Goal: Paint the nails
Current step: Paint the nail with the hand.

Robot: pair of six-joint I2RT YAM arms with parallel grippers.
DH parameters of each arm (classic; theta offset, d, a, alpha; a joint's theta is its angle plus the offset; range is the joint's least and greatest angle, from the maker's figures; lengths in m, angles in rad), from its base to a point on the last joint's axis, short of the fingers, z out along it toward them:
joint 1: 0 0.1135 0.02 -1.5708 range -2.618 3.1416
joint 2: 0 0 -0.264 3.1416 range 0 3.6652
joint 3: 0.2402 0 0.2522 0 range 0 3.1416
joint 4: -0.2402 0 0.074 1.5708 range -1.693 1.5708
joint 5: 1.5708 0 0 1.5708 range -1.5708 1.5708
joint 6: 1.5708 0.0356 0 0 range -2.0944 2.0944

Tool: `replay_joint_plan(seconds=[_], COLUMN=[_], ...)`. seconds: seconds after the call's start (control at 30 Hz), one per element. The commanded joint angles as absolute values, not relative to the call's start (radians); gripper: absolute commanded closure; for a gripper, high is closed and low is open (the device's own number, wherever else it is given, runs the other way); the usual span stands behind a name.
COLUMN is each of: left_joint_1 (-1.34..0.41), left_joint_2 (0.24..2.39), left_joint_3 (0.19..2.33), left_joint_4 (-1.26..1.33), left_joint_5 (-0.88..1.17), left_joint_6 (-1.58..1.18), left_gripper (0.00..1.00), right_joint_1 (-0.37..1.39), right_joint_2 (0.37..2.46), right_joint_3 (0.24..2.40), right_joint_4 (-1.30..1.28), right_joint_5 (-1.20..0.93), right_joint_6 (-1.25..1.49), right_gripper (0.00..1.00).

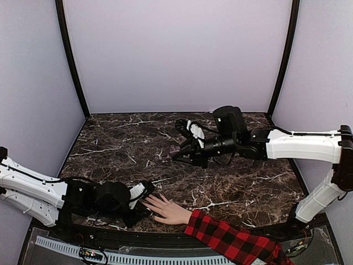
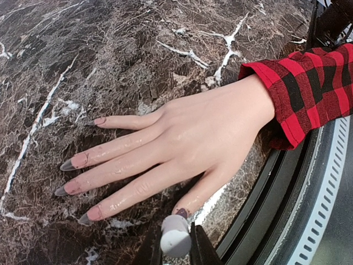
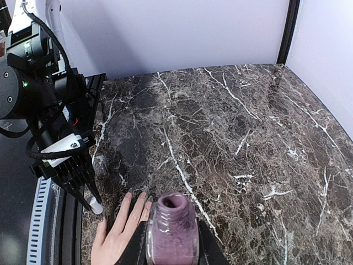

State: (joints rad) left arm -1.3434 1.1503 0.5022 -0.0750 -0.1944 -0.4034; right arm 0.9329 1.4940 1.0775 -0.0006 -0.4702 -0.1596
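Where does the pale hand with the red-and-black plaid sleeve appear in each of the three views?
Top external: the pale hand lies at the bottom centre, fingers pointing left.
Left wrist: the hand fills the middle, plaid sleeve at the right.
Right wrist: its fingers show at the bottom left.
Shared landmark: the left gripper, shut on a white brush cap, right beside the hand.

The hand (image 1: 168, 211) lay on the table (image 1: 110, 143) at its 6 o'clock edge. The left gripper (image 1: 144, 203), gripping the brush cap (image 2: 175, 237), sat at the hand's 9 o'clock. The right gripper (image 1: 179, 154), holding the bottle (image 3: 171, 229), was toward its 1 o'clock.
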Motion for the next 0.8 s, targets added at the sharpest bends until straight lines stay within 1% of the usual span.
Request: replay_joint_plan(seconds=[0.0, 0.43, 0.77], left_joint_1=[-1.335, -1.335, -1.328], left_joint_2=[1.158, 1.135, 1.075], left_joint_3=[0.524, 0.517, 0.508], left_joint_4=[-0.053, -0.069, -0.121], left_joint_5=[-0.180, -0.189, -0.243], left_joint_6=[-0.387, -0.396, -0.412], left_gripper=[1.00, 1.00, 1.00], right_joint_1=[0.925, 0.925, 0.924], right_joint_2=[1.495, 1.495, 1.497], right_joint_3=[1.085, 1.085, 1.086], right_joint_4=[0.035, 0.035, 0.037], right_joint_5=[-0.473, -0.473, -0.478], right_joint_6=[-0.163, -0.162, -0.160], right_gripper=[1.00, 1.00, 1.00])
